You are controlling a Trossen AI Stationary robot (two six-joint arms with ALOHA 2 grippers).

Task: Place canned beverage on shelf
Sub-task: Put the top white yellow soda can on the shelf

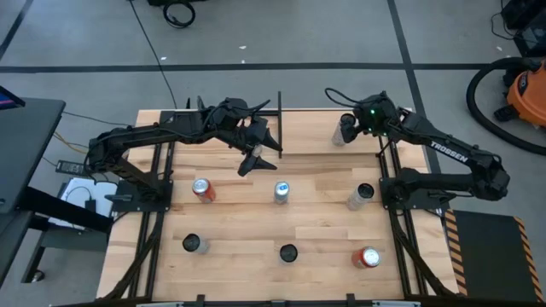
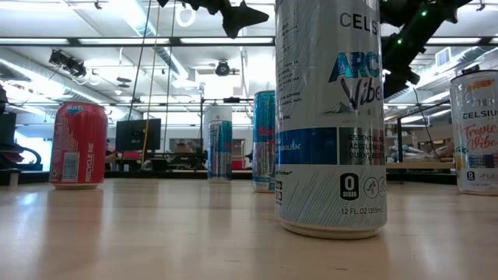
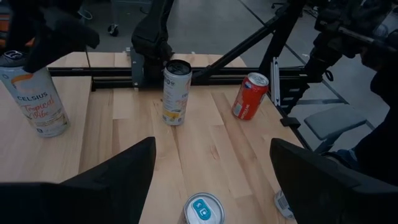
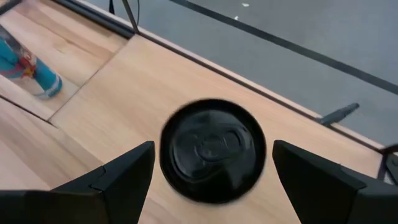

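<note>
Several canned beverages stand upright on the wooden table. One with a black top [image 4: 213,149] stands at the far right [image 1: 345,130]. My right gripper [image 4: 211,180] is open above it, one finger on each side of the can and clear of it. My left gripper [image 3: 211,180] is open and empty above the table's middle [image 1: 256,153], over a blue-topped can [image 3: 204,210]. The shelf [image 1: 209,152], a pale panel edged by black rods [image 1: 280,128], lies at the back, right of the middle, partly under the right gripper.
Other cans stand on the table: a red one [image 1: 202,189], a blue-topped one [image 1: 281,192], a grey one [image 1: 361,195], two black-topped ones [image 1: 194,245] [image 1: 288,252], and a red one [image 1: 367,257]. A teal can [image 4: 25,68] stands near black rods.
</note>
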